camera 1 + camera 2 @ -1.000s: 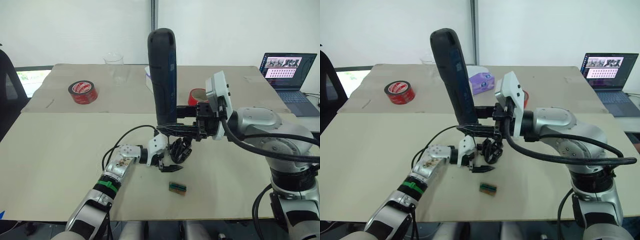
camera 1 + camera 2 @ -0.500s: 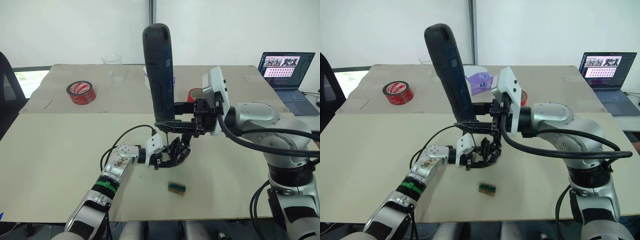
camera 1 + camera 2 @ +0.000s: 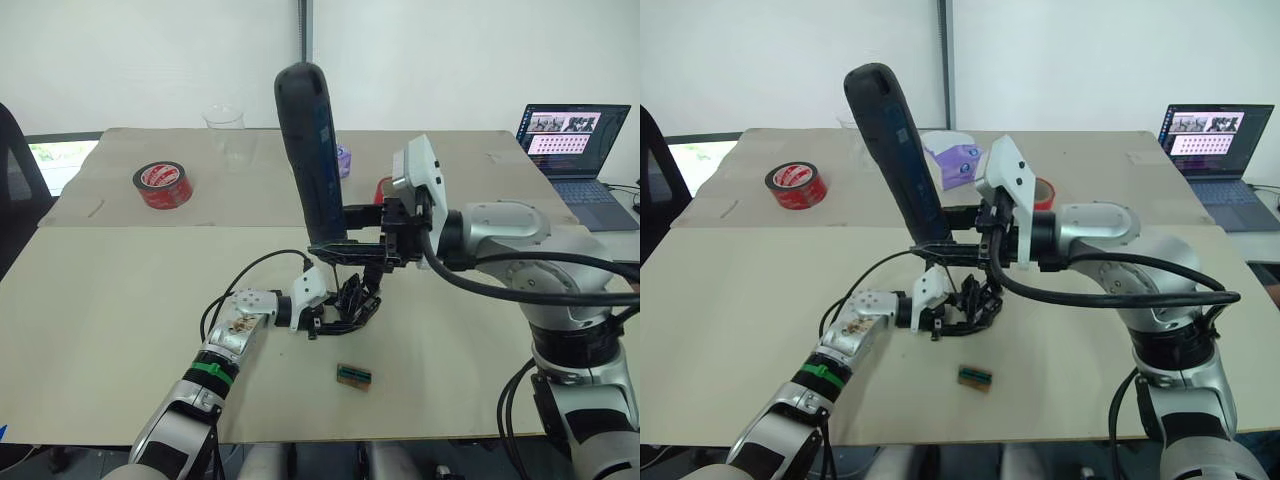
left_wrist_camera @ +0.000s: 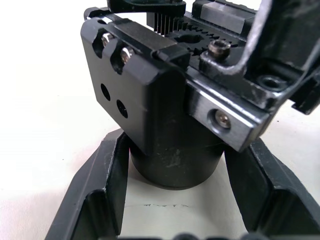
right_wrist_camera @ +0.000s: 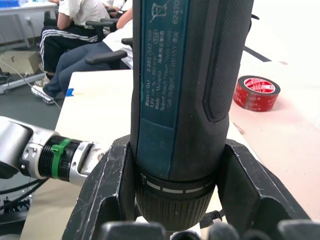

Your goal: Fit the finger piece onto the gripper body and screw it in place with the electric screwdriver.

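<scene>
The black gripper body (image 3: 356, 300) sits on the table at the centre. My left gripper (image 3: 322, 322) is shut on it, its two fingers (image 4: 102, 192) against either side of the round base (image 4: 175, 165). I cannot tell the finger piece apart from the dark parts on top of the body. My right gripper (image 3: 335, 250) is shut on the electric screwdriver (image 3: 308, 150) near its lower end. The tool stands nearly upright, its top leaning to my left, its thin bit pointing down at the gripper body just below.
A small green-brown tray (image 3: 355, 374) lies in front of the gripper body. A red tape roll (image 3: 163, 183) and a clear cup (image 3: 227, 128) are at the back left. A purple pack (image 3: 960, 160) and another red roll (image 3: 1042, 192) sit behind my right arm. A laptop (image 3: 572, 135) is at far right.
My left gripper stayed at the gripper body and shut on its base. The right arm carried the screwdriver leftward and its top leaned further left.
</scene>
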Controlling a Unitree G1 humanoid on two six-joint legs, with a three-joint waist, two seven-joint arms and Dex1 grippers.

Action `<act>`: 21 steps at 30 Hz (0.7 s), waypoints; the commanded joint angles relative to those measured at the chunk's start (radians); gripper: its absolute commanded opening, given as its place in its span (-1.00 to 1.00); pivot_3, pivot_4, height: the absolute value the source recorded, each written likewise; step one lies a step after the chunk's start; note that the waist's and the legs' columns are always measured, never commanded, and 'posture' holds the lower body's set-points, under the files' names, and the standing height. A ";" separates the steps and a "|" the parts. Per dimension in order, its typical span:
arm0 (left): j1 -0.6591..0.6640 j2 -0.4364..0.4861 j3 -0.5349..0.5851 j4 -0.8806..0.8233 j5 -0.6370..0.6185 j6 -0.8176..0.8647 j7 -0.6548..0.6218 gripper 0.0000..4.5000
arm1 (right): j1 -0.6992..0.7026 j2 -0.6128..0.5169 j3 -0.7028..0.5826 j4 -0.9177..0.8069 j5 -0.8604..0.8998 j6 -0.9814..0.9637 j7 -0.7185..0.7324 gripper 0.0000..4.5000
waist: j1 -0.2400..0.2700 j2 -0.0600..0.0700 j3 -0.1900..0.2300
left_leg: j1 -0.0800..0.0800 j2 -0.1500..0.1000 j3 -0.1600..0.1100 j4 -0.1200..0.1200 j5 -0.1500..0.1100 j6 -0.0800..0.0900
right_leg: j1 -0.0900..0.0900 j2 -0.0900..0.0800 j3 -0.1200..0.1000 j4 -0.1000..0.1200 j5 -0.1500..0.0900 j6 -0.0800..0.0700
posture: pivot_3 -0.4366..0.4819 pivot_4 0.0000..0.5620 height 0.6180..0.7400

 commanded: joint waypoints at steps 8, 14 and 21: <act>-0.002 -0.004 0.006 -0.036 -0.016 -0.007 -0.008 0.01 | 0.010 0.020 -0.020 -0.019 -0.040 -0.052 0.022 -0.16 | 0.000 0.000 0.000 | 0.000 0.000 0.000 0.000 0.000 0.000 | 0.000 0.000 0.000 0.000 0.000 0.000 | -0.05 -0.47 1.00; 0.000 -0.002 0.006 -0.039 -0.016 -0.008 -0.008 0.01 | 0.030 0.025 -0.017 -0.019 -0.065 -0.069 0.041 -0.16 | 0.000 0.000 0.000 | 0.000 0.000 0.000 0.000 0.000 0.000 | 0.000 0.000 0.000 0.000 0.000 0.000 | -0.05 -0.47 1.00; 0.002 0.001 0.006 -0.040 -0.015 -0.010 -0.010 0.01 | 0.025 0.039 -0.026 -0.023 -0.066 -0.062 0.039 -0.16 | 0.000 0.000 0.000 | 0.000 0.000 0.000 0.000 0.000 0.000 | 0.000 0.000 0.000 0.000 0.000 0.000 | -0.05 -0.47 1.00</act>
